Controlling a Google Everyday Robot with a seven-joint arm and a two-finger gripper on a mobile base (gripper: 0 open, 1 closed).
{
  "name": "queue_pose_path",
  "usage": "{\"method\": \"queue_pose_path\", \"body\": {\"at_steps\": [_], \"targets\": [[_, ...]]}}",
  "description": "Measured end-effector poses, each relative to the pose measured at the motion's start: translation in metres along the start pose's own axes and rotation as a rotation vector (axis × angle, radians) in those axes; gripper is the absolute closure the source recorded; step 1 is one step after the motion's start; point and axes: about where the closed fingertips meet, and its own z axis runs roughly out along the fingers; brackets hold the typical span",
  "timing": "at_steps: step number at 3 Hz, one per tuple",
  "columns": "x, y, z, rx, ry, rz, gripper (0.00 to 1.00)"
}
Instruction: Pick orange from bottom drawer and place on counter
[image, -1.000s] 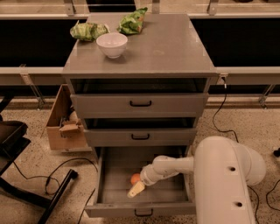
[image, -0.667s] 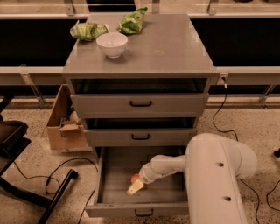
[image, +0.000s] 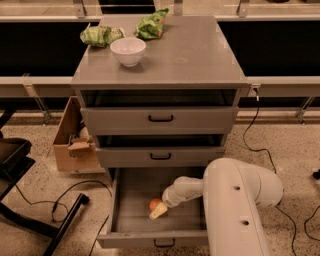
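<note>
1. Filling the middle of the scene, a grey three-drawer cabinet is topped by the desk (image: 200, 55), the flat slab where the fruit is meant to end up.
2. The robot's white arm (image: 240, 200) bends in from the lower right and reaches down into the cabinet's lowest level.
3. The bottom drawer (image: 127, 200) is pulled well out, its low front panel nearest the camera. The two drawers above it are only slightly open.
4. A cardboard box (image: 67, 145) sits on the floor just left of the cabinet.
5. A white bowl (image: 128, 51) and two green snack bags (image: 102, 35) sit at the desk's far left, well apart from the drawer.
6. The end effector (image: 159, 210) is low inside the bottom drawer, right against the fruit. Whether it is spread or pinching cannot be told.
7. The orange (image: 155, 203) lies on the drawer floor near its middle. It is probably light and firm, with smooth skin that could roll or slip. The safest hold would be across its widest part, squeezing gently, before it is lifted clear of the drawer's front.
</note>
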Motion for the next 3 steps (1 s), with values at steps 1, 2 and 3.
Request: {"method": "queue_pose_path", "body": {"at_steps": [1,2,3], "targets": [[0.009,-0.007,0.019,-0.016,-0.001,0.004,0.0],[0.017,-0.002,0.042,-0.06,0.002,-0.003,0.0],[0.019,0.001,0.055,-0.101,-0.005,-0.022,0.0]]}}
